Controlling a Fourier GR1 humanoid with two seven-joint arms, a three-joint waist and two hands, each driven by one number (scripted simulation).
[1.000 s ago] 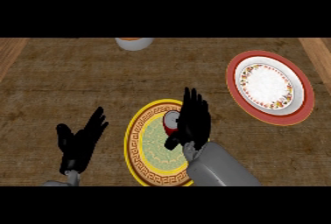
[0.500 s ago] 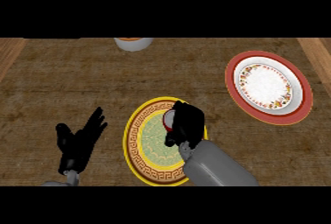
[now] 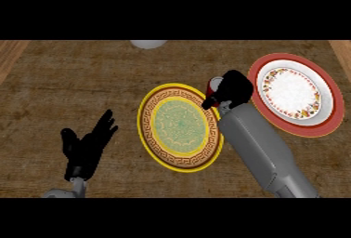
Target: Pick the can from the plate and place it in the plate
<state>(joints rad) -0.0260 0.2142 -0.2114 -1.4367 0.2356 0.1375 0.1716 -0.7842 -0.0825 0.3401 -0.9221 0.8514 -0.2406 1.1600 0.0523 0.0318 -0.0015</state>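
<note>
My right hand is curled round a red can, of which only a red and white sliver shows at the hand's left side. Hand and can sit between the two plates, just past the upper right rim of the yellow plate with a green centre. Its knuckles come close to the left rim of the red-rimmed plate with a white floral centre. Low at the left, my left hand rests open with its fingers up, apart from both plates.
A white round object peeks in at the counter's far edge, top centre. The wooden counter runs wide to the left, with lighter wood edges at both upper corners.
My right hand closed on the can over the yellow plate, then carried it up and to the right, off that plate toward the red-rimmed one. The left hand stayed put.
</note>
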